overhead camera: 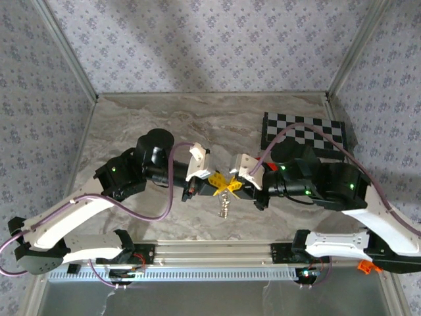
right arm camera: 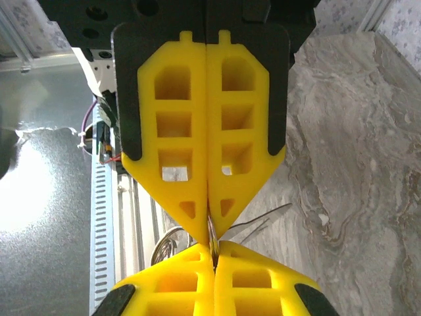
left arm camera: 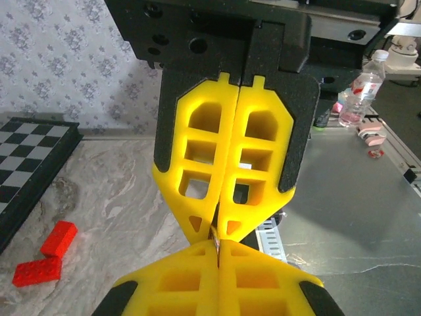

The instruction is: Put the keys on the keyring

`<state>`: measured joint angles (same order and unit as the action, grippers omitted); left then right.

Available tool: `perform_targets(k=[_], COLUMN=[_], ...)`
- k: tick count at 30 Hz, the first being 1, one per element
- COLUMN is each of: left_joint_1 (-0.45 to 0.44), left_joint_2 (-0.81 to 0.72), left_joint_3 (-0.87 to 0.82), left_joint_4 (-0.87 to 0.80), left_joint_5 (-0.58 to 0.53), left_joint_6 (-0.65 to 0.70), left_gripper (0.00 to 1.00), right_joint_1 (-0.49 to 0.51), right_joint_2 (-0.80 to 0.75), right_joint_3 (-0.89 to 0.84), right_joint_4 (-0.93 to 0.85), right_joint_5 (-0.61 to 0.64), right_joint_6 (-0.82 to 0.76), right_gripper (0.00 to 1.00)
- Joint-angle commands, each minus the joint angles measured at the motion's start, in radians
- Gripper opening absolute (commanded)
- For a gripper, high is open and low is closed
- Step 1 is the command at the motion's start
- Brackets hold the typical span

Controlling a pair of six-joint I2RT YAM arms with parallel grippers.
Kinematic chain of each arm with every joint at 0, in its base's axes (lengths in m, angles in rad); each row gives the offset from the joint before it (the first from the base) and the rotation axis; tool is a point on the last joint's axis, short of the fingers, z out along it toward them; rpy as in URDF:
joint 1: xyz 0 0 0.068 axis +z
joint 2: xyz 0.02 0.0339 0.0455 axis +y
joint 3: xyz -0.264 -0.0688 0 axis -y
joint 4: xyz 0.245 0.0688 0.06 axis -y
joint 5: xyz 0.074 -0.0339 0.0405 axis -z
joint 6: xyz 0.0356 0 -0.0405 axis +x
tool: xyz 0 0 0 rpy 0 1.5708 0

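Both closed, left gripper, right gripper, tips pinching keyring

No legible text, brand, number or sign appears; the label on the bottle, upper right of the left wrist view, is too blurred to read.

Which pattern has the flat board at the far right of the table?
The board has black and white checks, clearest in the top view.
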<state>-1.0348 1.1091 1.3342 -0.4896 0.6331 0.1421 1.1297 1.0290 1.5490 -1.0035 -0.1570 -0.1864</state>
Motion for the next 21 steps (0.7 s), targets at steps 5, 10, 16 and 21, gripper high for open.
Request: perform_targets(k=[5,10,16,21], left_joint_1=[-0.016,-0.015,-0.029,-0.055], left_joint_2=[-0.071,-0.089,-0.087,-0.077], left_joint_3=[-0.084,-0.134,-0.189,-0.214], left_joint_4=[0.299,0.468,0.601,0.660], left_joint_5=[0.041,0.087,0.124,0.123], left_joint_6=[-0.108,-0.190,-0.256,-0.275], left_gripper=[0.00,0.00,0.00,0.00], right_joint_1=[0.014,0.013,0.009,0.007], right_joint_2=[-0.054,-0.137,-0.167,-0.166], right_joint_3=[-0.069,-0.171,-0.197,-0.200], right_joint_4=[0.167,0.350,0.399,0.426], right_joint_5=[0.068,0.023,-0.036,-0.031], right_joint_6=[0.034,0.080,0.091,0.096], right_gripper=[0.11,0.15,0.12,0.09])
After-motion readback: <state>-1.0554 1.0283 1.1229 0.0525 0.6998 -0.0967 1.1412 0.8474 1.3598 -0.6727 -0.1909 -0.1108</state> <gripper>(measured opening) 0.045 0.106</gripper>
